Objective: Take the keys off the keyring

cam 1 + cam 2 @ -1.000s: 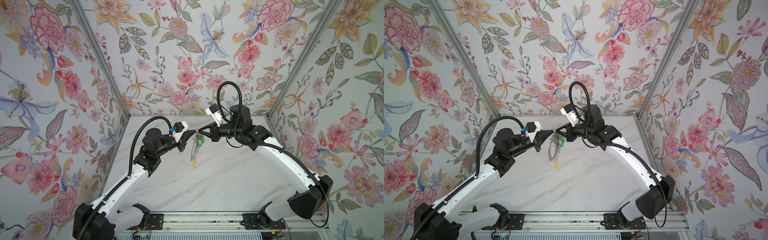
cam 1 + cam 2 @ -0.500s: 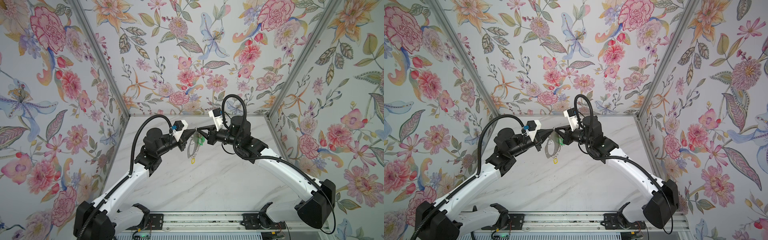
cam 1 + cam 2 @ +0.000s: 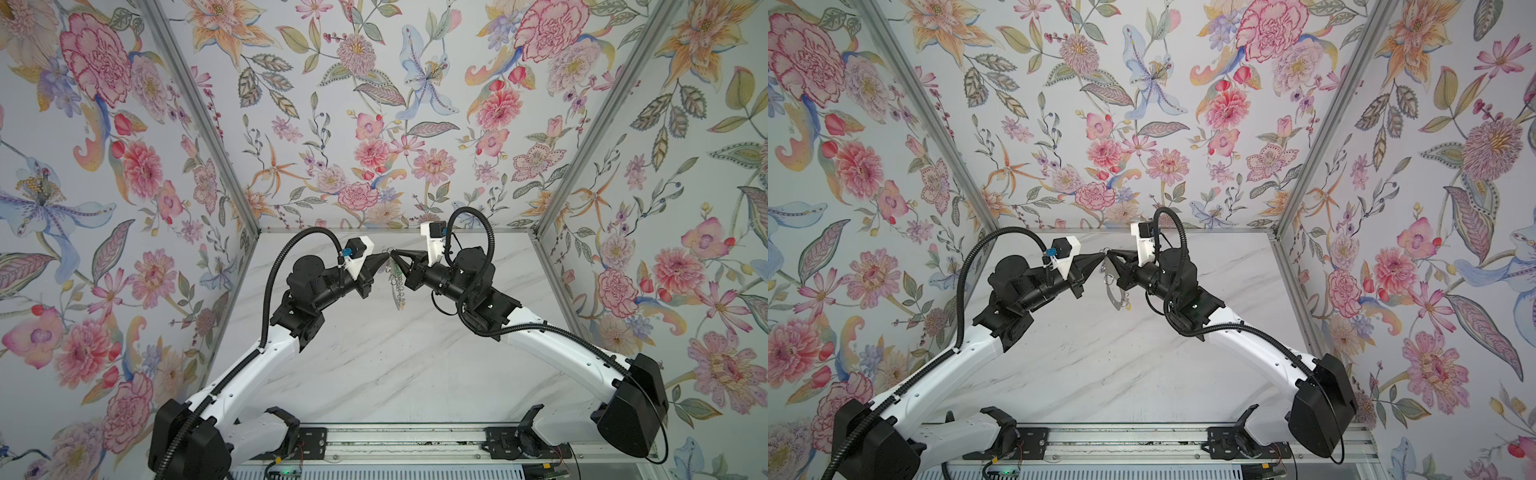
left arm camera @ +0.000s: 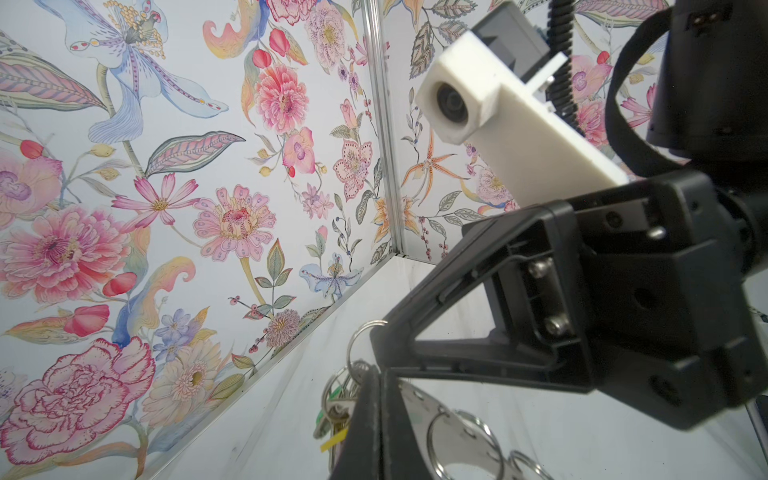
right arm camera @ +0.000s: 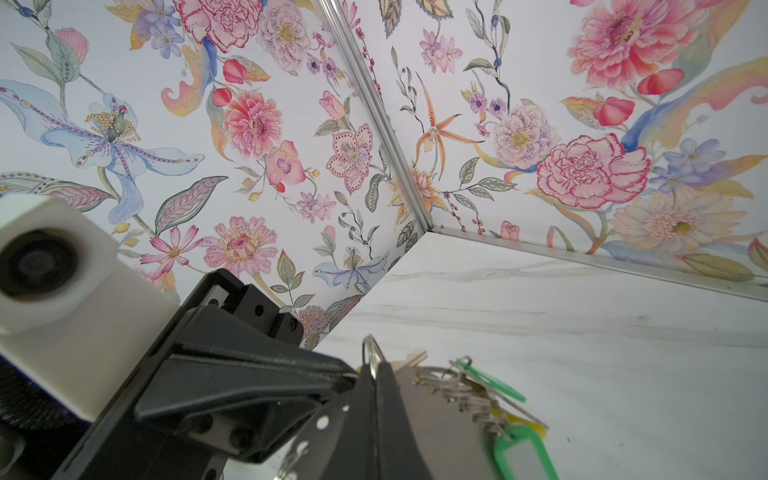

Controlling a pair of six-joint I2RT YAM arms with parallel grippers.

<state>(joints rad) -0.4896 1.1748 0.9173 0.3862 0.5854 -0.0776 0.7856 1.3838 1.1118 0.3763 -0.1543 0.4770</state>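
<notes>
Keyring (image 3: 1115,296) is clamped by the closed left claw (image 3: 385,261); the loop (image 5: 370,348) pinched by the right claw (image 3: 394,252) should be drawn steadily toward 3 o'clock.

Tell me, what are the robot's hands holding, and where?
The keyring, hanging in the air. The left gripper pinches its top edge; the jaws of the right gripper pinch a small wire loop there.

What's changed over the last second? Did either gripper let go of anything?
The right arm re-angled: its wrist drew toward the near edge while the right gripper turned in place, tips still almost touching the left gripper. Nothing was released: both stay shut, left on the keyring, right on a wire loop. The left arm barely moved; the keyring still hangs above the table.
</notes>
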